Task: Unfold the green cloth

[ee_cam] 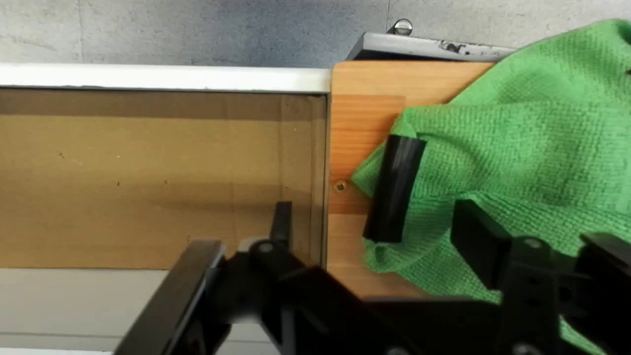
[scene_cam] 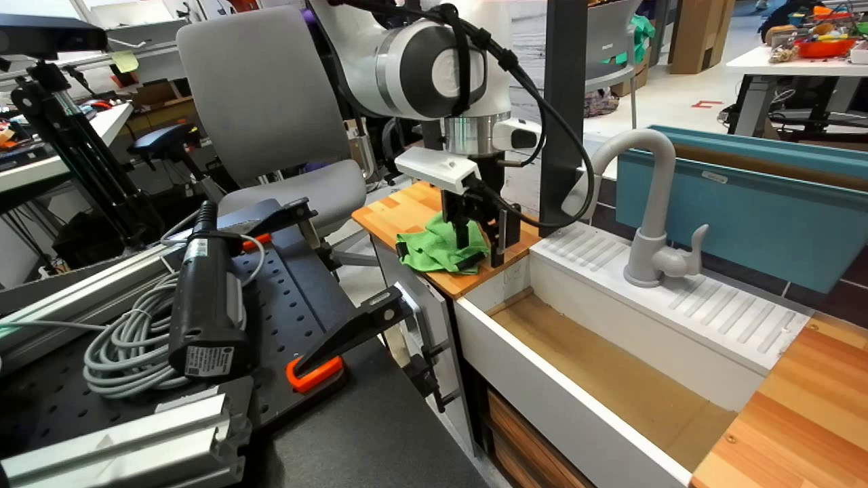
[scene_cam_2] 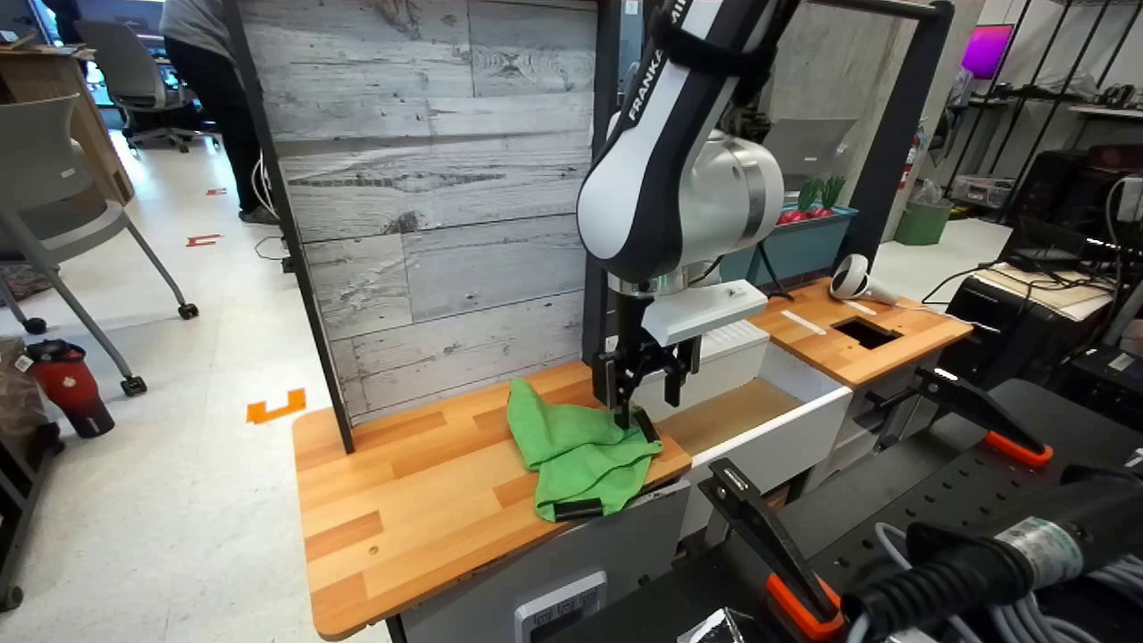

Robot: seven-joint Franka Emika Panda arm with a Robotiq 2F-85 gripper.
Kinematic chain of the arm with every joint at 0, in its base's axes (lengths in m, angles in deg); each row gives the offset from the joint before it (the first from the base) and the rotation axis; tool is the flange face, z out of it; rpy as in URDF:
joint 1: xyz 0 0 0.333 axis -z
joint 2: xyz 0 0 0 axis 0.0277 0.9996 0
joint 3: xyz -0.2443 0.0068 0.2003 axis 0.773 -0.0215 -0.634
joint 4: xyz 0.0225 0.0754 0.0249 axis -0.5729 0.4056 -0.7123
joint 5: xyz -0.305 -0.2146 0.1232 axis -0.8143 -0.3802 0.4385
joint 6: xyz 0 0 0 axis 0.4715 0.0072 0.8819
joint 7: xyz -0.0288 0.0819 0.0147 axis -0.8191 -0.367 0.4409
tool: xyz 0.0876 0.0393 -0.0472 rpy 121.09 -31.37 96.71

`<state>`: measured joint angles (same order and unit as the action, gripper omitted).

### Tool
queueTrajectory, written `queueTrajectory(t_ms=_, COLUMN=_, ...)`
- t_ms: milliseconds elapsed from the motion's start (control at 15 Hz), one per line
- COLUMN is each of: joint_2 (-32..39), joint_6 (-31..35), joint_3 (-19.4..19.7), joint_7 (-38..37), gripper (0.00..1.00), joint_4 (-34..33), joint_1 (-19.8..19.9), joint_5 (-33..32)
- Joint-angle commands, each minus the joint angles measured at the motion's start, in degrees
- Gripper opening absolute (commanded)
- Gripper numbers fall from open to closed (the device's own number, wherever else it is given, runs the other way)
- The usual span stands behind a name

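Green cloth [scene_cam_2: 580,455] lying in folds near a corner of the tabletop [scene_cam_2: 420,500]

Cloth is lying bunched on the wood, close to the corner where the short edge beside the sink basin [scene_cam: 597,359] is meeting the long front edge; a gray plank panel [scene_cam_2: 429,179] is standing along the opposite long edge. Folds are overlapping, one part reaching the front edge. One black strip [ee_cam: 394,187] is slanting near the basin-side edge; a second black strip [scene_cam_2: 578,510] is resting at the front edge.

Gripper [scene_cam_2: 646,411] is pointing downward by the basin-side edge, released, its fingers [ee_cam: 478,241] standing well apart. In the wrist view, one finger is showing against the basin, the other against the cloth. Whether a fingertip is touching cloth, cannot tell.

Beyond the basin a gray faucet [scene_cam: 658,203] is rising, a teal planter [scene_cam: 732,210] standing just behind. Facing the front edge, a black perforated bench [scene_cam: 291,312] is carrying an orange-and-black clamp [scene_cam: 315,374] and a dark handheld device [scene_cam: 210,298].
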<state>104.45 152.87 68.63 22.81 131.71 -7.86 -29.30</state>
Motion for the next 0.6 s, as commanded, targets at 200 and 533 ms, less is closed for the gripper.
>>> queueTrajectory(t_ms=200, joint_2=3.0, joint_6=-2.4, joint_3=0.6, joint_7=-1.4, gripper=0.28, joint_4=-5.0, joint_1=-0.4, joint_5=-0.4)
queueTrajectory(t_ms=533, joint_2=2.6, joint_6=-1.9, joint_3=0.3, joint_7=-0.8, gripper=0.0, joint_4=-4.9, joint_1=0.0, joint_5=-0.4)
